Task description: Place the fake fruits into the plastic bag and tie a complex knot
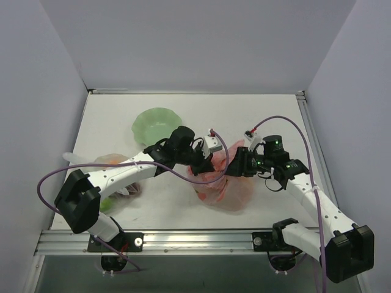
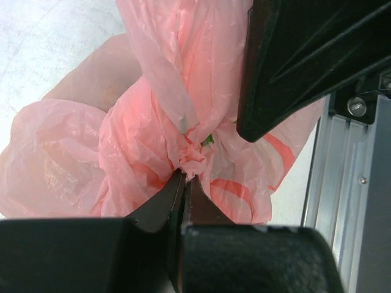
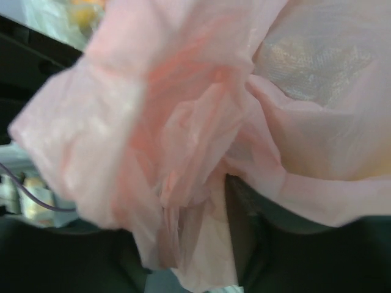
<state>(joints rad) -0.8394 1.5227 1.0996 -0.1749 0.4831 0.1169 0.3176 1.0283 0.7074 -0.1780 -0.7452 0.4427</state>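
The pink plastic bag [image 1: 225, 186] lies bunched on the table between my two grippers. Its neck is twisted into a tight knot [image 2: 190, 157]. My left gripper [image 2: 185, 178] is shut on that knot, its tips pinching the crumpled plastic. A sliver of green [image 2: 208, 140] peeks out beside the knot. A pale yellowish dimpled fruit [image 3: 317, 64] shows through the film; the other fake fruits are hidden inside. My right gripper [image 3: 201, 244] is open, and loose pink plastic hangs in the gap beside one dark finger [image 3: 247, 235]. From above, the left gripper [image 1: 204, 163] and right gripper [image 1: 236, 165] meet over the bag.
A green bowl [image 1: 157, 124] stands at the back left. A clear bag of fruits [image 1: 115, 163] lies under my left arm. The aluminium rail [image 1: 201, 239] runs along the near edge. Grey walls close in the sides and back.
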